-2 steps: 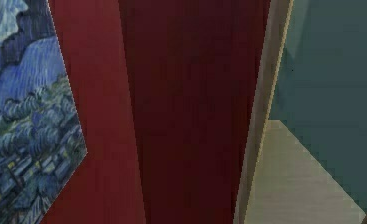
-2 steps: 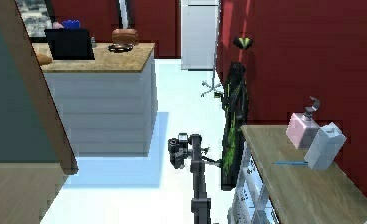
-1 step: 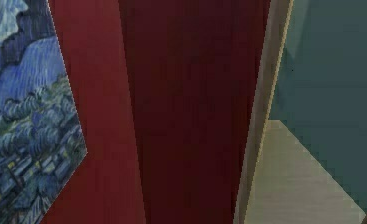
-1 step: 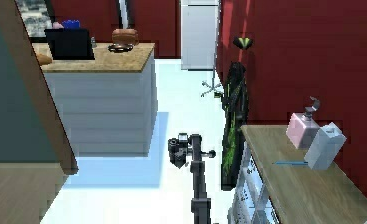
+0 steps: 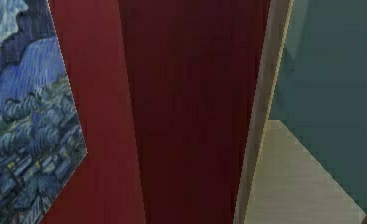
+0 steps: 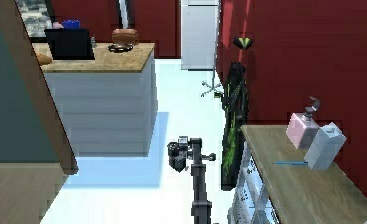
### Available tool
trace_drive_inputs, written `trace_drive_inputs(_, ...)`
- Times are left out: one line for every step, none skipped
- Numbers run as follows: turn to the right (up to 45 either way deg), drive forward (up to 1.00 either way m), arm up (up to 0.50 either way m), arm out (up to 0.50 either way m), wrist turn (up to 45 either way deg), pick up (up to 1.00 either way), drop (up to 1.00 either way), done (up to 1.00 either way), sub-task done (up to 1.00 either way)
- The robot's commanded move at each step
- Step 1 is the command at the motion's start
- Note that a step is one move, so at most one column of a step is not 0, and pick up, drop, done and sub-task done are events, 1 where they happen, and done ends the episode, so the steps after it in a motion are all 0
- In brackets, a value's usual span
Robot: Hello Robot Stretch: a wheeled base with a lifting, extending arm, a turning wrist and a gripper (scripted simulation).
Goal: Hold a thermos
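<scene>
Evidently no grasp yet: thermos unplaced, fingers over bare floor

On the arm side view the gripper (image 6: pixel 177 152) hangs at the end of the dark arm, with only pale floor behind its far end. It holds nothing. Whether its fingers are released or clenched cannot be told.

Where the thermos stands cannot be told either, as the small things are blobs. Two surfaces flank the fingers, and both are well apart from them:

- **Island surface** (image 6: pixel 131 62), up and to the view's left. It carries a dark box (image 6: pixel 69 44) and a brown lump (image 6: pixel 124 40).
- **Side surface** (image 6: pixel 291 172), at the view's lower right against the red wall. It carries a pink box (image 6: pixel 301 128) just beside a white box (image 6: pixel 326 147).

The white box has an upright long axis.

The drawers (image 6: pixel 253 192) under the side surface are one container, and their contents are hidden.

The forward view shows a red wall (image 5: pixel 191 100) and a painting (image 5: pixel 26 100) close ahead. The coming move is therefore likely a drive to search, not a reach.
</scene>
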Motion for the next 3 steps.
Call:
trace_drive_inputs(0.0,0.0,-0.5,0.0,0.0,0.0,0.0,0.0,0.0)
trace_drive_inputs(0.0,0.0,-0.26,0.0,0.0,0.0,0.0,0.0,0.0)
trace_drive_inputs(0.0,0.0,0.0,0.0,0.0,1.0,0.0,0.0,0.0)
